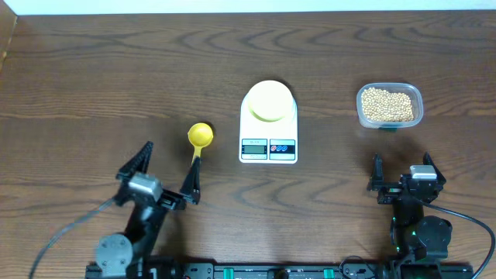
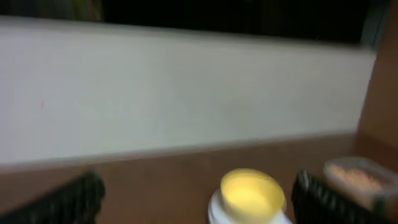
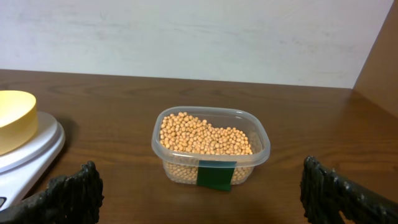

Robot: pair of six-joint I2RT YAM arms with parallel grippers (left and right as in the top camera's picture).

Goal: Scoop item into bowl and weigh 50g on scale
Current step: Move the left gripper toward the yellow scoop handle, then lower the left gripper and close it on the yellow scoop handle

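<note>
Scale [image 1: 268, 124] sits about mid-table [image 1: 93, 70], display and buttons on its near edge, toward the arms. The bowl [image 1: 269, 101] is right on top of it, on the platform at the scale's far end, and from overhead it looks empty.

All the beans [image 1: 388, 105] are in the tub [image 1: 390, 106], which is off to the scale's right-arm side, well apart from it and about level with the platform. The right wrist view shows the tub mostly full, with a dark green label [image 3: 217, 175] on its near wall, and just the scale's edge with the bowl at the left of the frame.

The scoop [image 1: 199, 138] lies flat on the scale's other side, near it but not touching. Its cup is level with the scale's middle and its handle points back toward the arms.

The left gripper [image 1: 165, 172] is nearer the arms than the scale and out to its left-arm side. Its jaws are spread wide with nothing in them. One finger [image 1: 191, 183] overlaps the scoop handle's tip from overhead, but it's well above it; they don't touch. Its wrist view is blurry, but it does show the bowl on the scale.

The right gripper [image 1: 403, 170] is on the scale's opposite side, nearer the arms than the tub. Its jaws are also spread and empty.
</note>
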